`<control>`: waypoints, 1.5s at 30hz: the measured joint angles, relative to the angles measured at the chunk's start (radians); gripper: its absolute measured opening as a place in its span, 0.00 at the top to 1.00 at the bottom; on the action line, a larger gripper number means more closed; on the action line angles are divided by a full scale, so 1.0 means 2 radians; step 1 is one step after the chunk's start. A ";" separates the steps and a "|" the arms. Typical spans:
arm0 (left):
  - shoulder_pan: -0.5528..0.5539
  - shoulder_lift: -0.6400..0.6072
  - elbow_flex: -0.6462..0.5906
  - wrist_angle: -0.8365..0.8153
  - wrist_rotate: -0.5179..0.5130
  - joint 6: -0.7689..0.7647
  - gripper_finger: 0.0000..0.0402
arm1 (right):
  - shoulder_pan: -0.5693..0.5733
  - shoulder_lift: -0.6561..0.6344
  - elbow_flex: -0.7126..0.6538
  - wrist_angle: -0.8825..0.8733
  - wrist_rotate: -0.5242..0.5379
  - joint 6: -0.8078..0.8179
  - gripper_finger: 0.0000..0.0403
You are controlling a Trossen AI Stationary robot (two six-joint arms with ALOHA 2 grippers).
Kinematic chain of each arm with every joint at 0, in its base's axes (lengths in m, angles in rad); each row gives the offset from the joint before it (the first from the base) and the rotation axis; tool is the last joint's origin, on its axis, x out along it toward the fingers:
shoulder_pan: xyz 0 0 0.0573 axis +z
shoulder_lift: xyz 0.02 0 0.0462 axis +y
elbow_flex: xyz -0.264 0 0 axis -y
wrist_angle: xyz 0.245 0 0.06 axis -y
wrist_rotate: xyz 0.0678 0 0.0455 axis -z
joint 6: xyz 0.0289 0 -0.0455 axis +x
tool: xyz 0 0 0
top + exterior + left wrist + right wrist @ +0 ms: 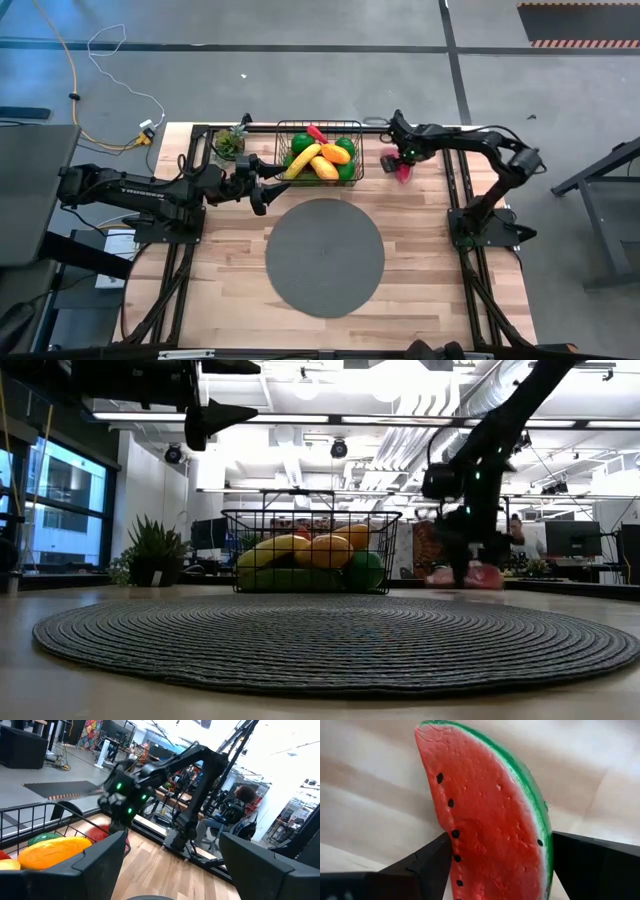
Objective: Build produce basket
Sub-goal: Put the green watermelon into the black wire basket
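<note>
Right of the basket (318, 150), right gripper (398, 165) clamps one watermelon slice (490, 820) on the worktop (420, 280); left gripper (268, 180) open, empty; one banana (303, 160) inside.

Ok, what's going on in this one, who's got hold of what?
The right gripper is down at the table beside the basket, its fingers around the watermelon slice, which sits outside the basket. The basket already holds a banana, orange-yellow pieces and green fruit. The left gripper hangs open and empty above the table at the basket's other side, near the round grey mat.
</note>
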 joint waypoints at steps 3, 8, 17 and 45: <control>0.000 0.000 0.000 -0.001 0.000 0.000 0.23 | -0.003 -0.035 0.003 0.009 0.004 -0.005 0.33; 0.000 0.000 0.000 -0.004 0.000 0.004 0.23 | -0.006 -0.104 0.003 0.009 -0.003 -0.020 0.33; 0.000 0.000 0.000 -0.003 -0.001 0.004 0.23 | 0.019 -0.270 0.004 0.026 -0.120 -0.033 0.33; 0.000 0.000 0.044 -0.002 0.047 -0.005 0.23 | 0.280 -0.445 -0.205 0.484 -0.150 0.017 0.33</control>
